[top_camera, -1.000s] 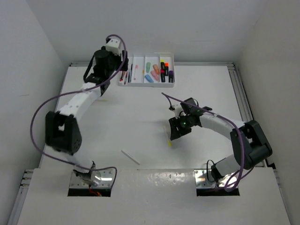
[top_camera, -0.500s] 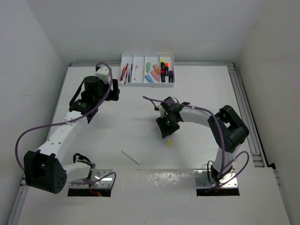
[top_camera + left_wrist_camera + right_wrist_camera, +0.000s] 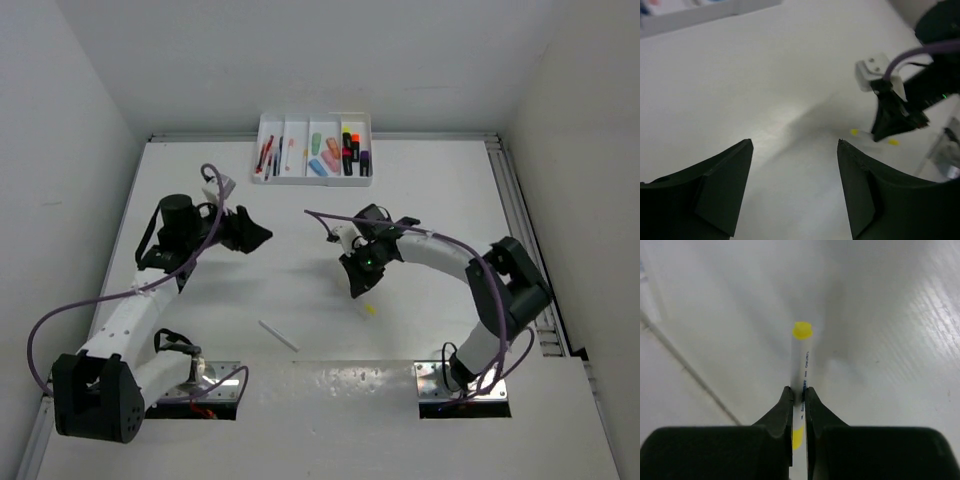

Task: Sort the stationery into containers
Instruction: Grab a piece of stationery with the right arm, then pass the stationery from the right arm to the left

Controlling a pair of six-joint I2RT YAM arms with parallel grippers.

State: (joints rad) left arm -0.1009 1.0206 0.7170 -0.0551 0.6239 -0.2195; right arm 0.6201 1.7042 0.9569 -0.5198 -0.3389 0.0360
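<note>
My right gripper (image 3: 799, 392) is shut on a thin white pen with yellow ends (image 3: 802, 360), which lies low over the table. From above, that right gripper (image 3: 358, 285) is at the table's middle, and one yellow end of the pen (image 3: 371, 309) pokes out below it. My left gripper (image 3: 255, 237) hangs open and empty to the left of it, its fingers (image 3: 747, 150) spread over bare table. The white divided tray (image 3: 312, 176) at the far edge holds several highlighters and pens. A second white pen (image 3: 278, 335) lies near the front edge.
The left wrist view shows the right gripper (image 3: 895, 120) ahead, with the tray's wall (image 3: 705, 12) at the upper left. Purple cables (image 3: 60, 310) loop beside both arms. Metal base plates (image 3: 460, 385) sit at the near edge, and a rail (image 3: 515, 220) runs along the right side.
The left arm pulled back from the tray toward the table's middle, staying open. The right gripper shifted left and closed on the yellow-ended pen.
</note>
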